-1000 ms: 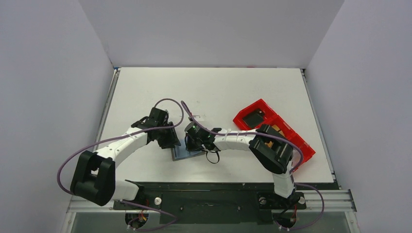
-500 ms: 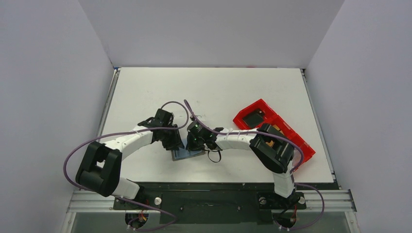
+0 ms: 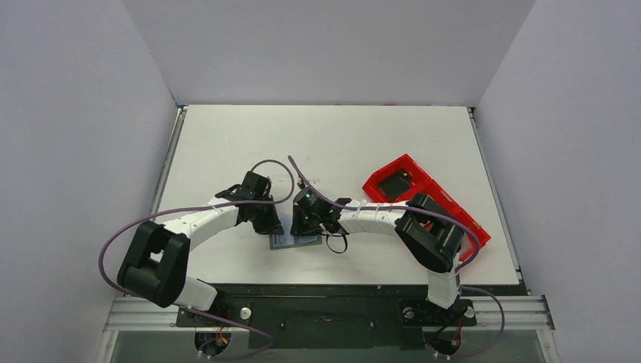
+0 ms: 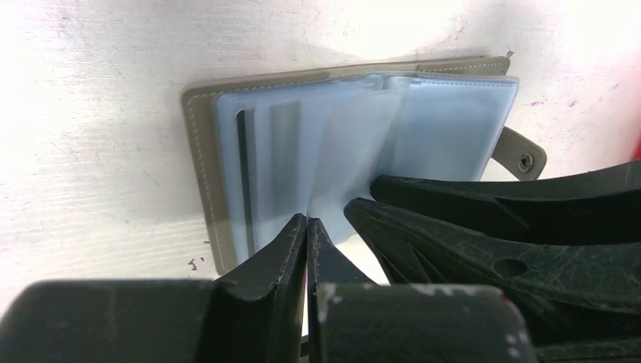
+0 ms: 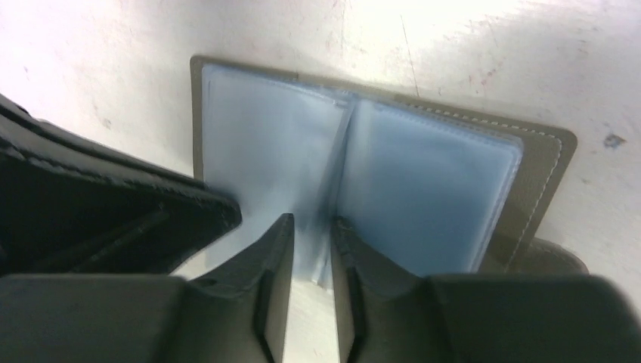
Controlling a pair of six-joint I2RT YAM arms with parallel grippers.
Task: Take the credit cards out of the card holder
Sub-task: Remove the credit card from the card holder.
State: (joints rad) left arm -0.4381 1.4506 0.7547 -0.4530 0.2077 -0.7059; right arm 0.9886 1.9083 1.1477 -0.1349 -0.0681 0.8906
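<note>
Open card holder (image 4: 249, 144) on the surface (image 4: 98, 113): left hand (image 4: 306, 227) just closed at the edge of a clear sleeve (image 4: 351, 159); right hand (image 5: 311, 238) now narrowly parted. Likely a sleeve handover before card extraction.

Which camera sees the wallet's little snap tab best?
The left wrist view: the card holder's tab sticks out clearly, its snap showing. The right wrist view catches only a blurred edge. In the top external view it is too small to find.

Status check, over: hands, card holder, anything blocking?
Left hand shut at a raised sleeve's edge. Right hand slightly open beside it. Card holder open flat on table. Hands crowd each other.
</note>
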